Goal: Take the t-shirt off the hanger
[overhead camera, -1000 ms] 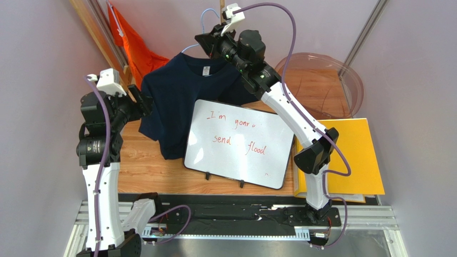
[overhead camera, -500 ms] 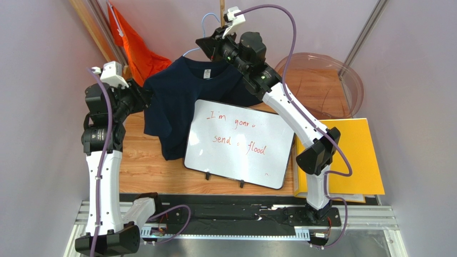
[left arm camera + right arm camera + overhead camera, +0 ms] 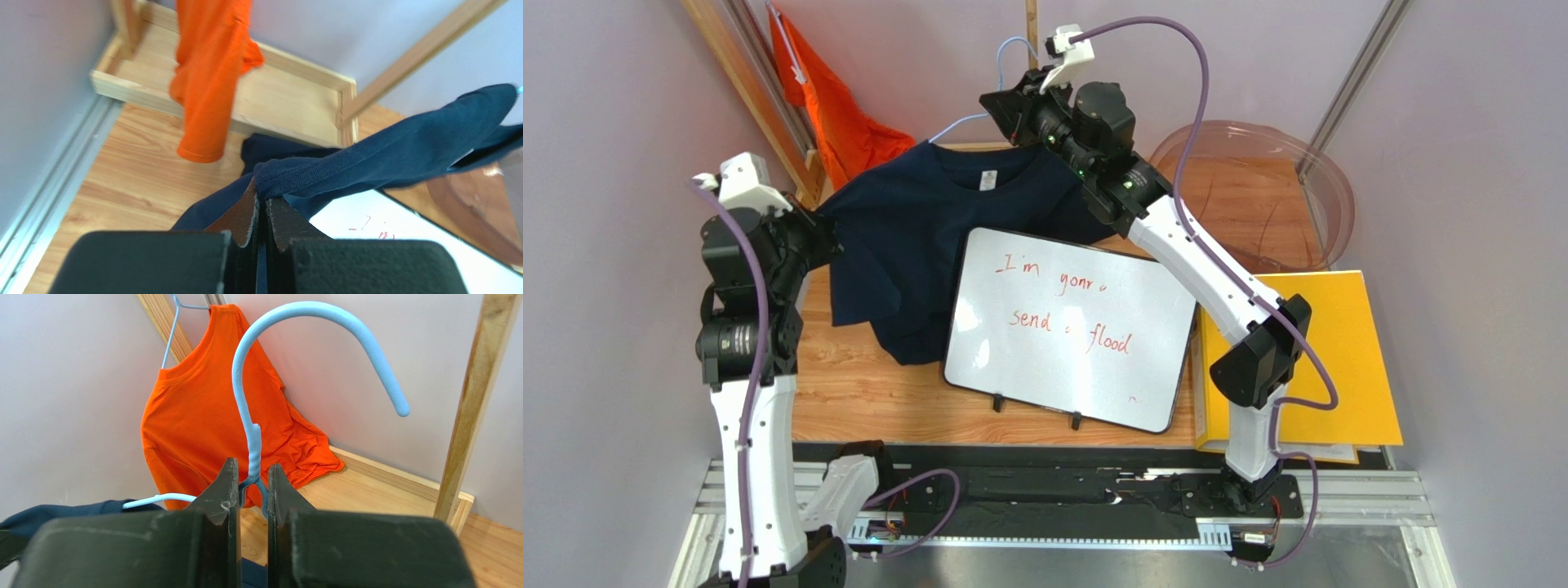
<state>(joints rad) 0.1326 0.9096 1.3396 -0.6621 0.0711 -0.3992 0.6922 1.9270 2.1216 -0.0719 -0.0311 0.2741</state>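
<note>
A navy t-shirt (image 3: pixel 916 245) hangs from a light blue wire hanger (image 3: pixel 959 120) held up at the back of the table. My right gripper (image 3: pixel 1016 108) is shut on the hanger's twisted neck (image 3: pixel 251 447), just below the hook. One bare arm of the hanger (image 3: pixel 156 499) sticks out past the shirt's collar (image 3: pixel 55 514). My left gripper (image 3: pixel 817 227) is shut on the shirt's left sleeve hem (image 3: pixel 288 177). The sleeve is stretched taut toward the left. In the left wrist view the gripper (image 3: pixel 263 197) pinches a fold of navy cloth (image 3: pixel 393 150).
An orange shirt (image 3: pixel 830 116) hangs on another hanger against a wooden frame (image 3: pixel 750 92) at the back left. A whiteboard (image 3: pixel 1069 325) stands in front of the navy shirt's lower right part. A yellow folder (image 3: pixel 1339 355) and a clear round tub (image 3: pixel 1271 196) are on the right.
The left gripper closed on the sleeve and drew it out to the left. The right gripper lowered the hanger slightly.
</note>
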